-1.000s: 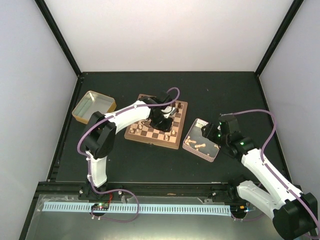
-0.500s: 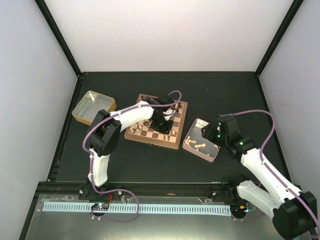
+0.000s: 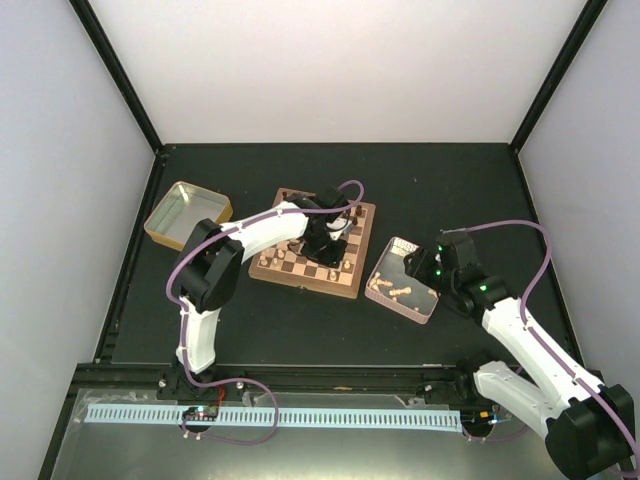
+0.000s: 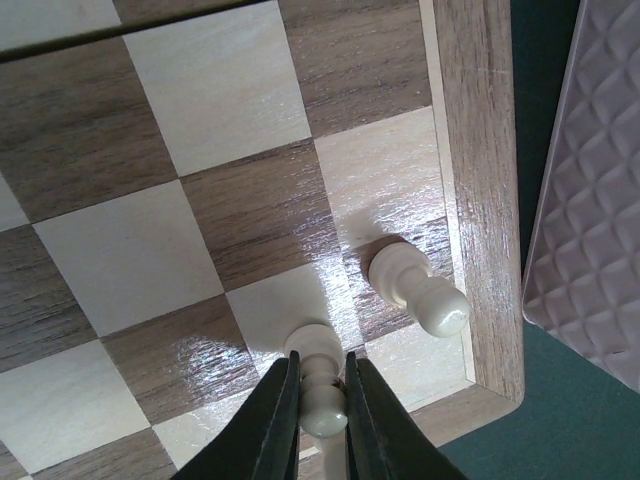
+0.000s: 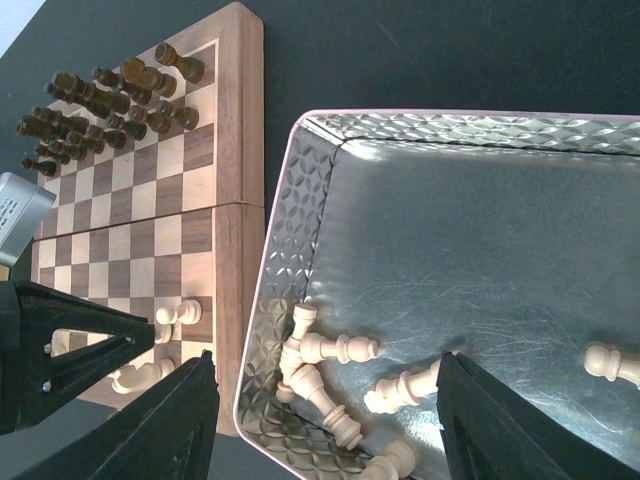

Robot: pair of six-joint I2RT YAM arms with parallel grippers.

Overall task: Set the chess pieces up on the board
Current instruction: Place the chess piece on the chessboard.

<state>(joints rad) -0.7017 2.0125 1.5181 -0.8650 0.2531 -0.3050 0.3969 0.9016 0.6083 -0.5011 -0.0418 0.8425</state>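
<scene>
The board [image 3: 300,283] lies mid-table. My left gripper [image 4: 318,400] is shut on a light tan pawn [image 4: 322,385] that stands on a light square near the board's corner. A second light pawn [image 4: 418,290] stands on the dark square beside it, by the frame [image 4: 480,200]. In the top view the left gripper [image 3: 326,243] is over the board's right half. My right gripper [image 5: 325,420] is open wide and empty above the tin [image 5: 270,300], over several light pieces [image 5: 335,348] lying on their sides. It also shows in the top view [image 3: 425,265].
Dark brown chessmen [image 5: 100,100] stand in rows at the board's far side. A few light pieces [image 5: 165,318] stand at the near corner. The tin [image 3: 403,280] sits right of the board. A second, empty tin [image 3: 187,213] sits at the far left.
My left arm has shifted slightly over the board, its elbow swinging right. The right arm has hardly moved.
</scene>
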